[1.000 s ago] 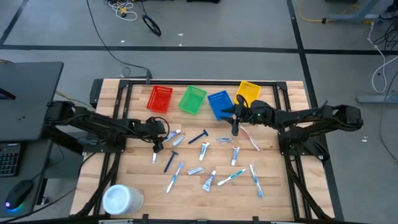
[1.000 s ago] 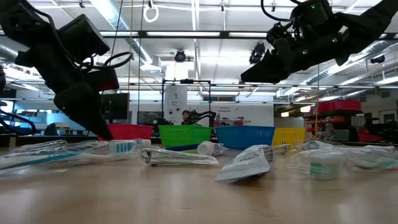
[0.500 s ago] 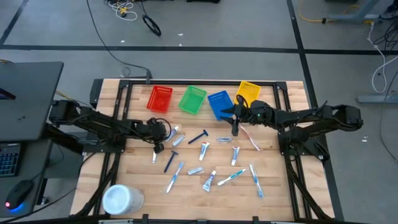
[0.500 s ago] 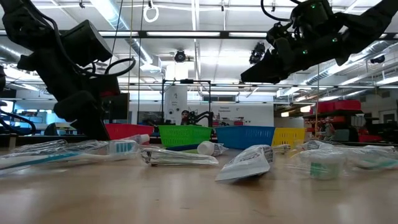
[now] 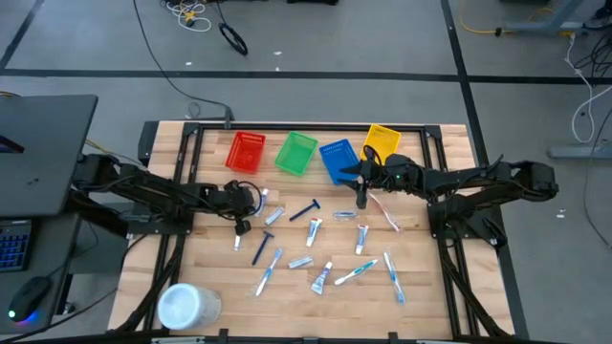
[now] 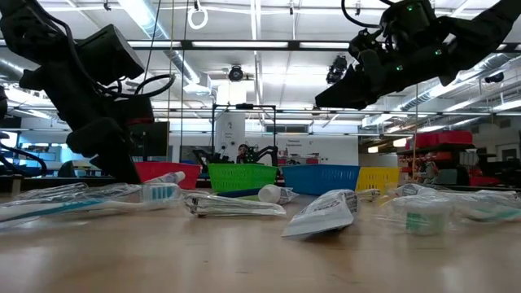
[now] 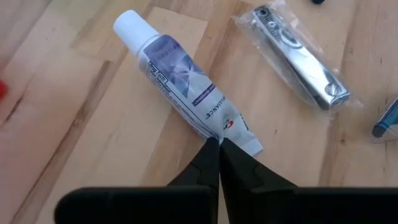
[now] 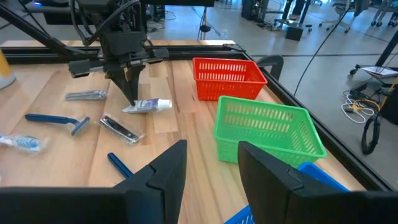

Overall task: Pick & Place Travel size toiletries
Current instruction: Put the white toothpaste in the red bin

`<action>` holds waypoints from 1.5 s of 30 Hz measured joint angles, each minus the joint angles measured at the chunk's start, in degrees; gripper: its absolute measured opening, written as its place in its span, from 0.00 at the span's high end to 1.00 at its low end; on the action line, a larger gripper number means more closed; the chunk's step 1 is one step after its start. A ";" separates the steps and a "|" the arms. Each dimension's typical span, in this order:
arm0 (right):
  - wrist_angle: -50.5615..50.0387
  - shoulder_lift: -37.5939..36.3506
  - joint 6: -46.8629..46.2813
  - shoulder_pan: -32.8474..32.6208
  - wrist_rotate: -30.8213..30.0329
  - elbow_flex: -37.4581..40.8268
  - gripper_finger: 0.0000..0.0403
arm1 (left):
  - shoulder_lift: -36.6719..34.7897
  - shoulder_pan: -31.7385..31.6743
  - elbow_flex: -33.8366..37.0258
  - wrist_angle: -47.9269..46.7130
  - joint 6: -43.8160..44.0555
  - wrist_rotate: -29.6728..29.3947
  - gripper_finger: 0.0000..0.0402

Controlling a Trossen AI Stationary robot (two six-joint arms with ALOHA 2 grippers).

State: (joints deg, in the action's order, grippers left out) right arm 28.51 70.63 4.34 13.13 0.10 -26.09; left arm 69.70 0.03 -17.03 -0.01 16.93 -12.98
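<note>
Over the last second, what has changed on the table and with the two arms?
The left gripper, shut on the crimped end of the small white-and-purple toothpaste tube, has raised it: in the low view the tube now tilts cap-up off the wooden table, near the red plastic basket. The right gripper, open, stayed above the blue basket; the other toiletries have not moved.

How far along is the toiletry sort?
Done: nothing visible; the red basket and green basket look empty. In hand: left tool is shut on the crimped end of a small toothpaste tube. Right tool hangs open by the blue basket. Left: everything else scattered on the table.
</note>
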 joint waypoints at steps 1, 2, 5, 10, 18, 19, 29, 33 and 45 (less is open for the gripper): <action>0.00 0.00 0.00 0.00 0.00 0.00 0.62 | -0.84 0.00 0.06 -0.41 -0.02 -0.59 0.98; 0.00 0.00 0.00 0.00 -0.02 0.00 0.62 | -1.81 -0.02 0.08 -0.45 -0.02 -1.28 0.98; 0.02 0.00 0.00 0.00 -0.02 0.00 0.62 | -5.01 -0.02 0.03 -0.35 -0.93 -3.23 0.98; 0.50 -0.02 -0.02 0.00 -0.02 0.00 0.62 | -10.71 -0.12 -2.13 -4.17 -2.50 -6.42 0.98; 1.65 -0.02 -0.02 -0.02 -0.02 0.00 0.62 | -13.45 -5.15 -15.03 -24.99 -4.05 -14.22 0.98; 1.78 -0.02 -0.02 0.00 -0.02 0.00 0.62 | -13.45 -6.34 -16.58 -26.91 -4.16 -14.24 0.98; 1.79 -0.02 -1.53 -0.02 -0.02 0.00 0.62 | -13.29 -19.77 -20.69 -27.71 -10.41 -8.21 0.98; 1.78 -0.02 -1.52 -0.02 -0.02 0.00 0.62 | -12.26 -25.27 -20.69 -27.58 -13.68 -5.24 0.98; 1.95 -0.02 -1.52 -0.02 -0.02 0.02 0.62 | 1.76 -36.15 -20.71 -24.99 -19.52 -0.69 0.98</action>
State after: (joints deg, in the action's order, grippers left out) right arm 30.46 70.61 2.82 13.10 0.08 -26.06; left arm 71.46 -36.12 -37.74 -24.99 -2.59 -13.67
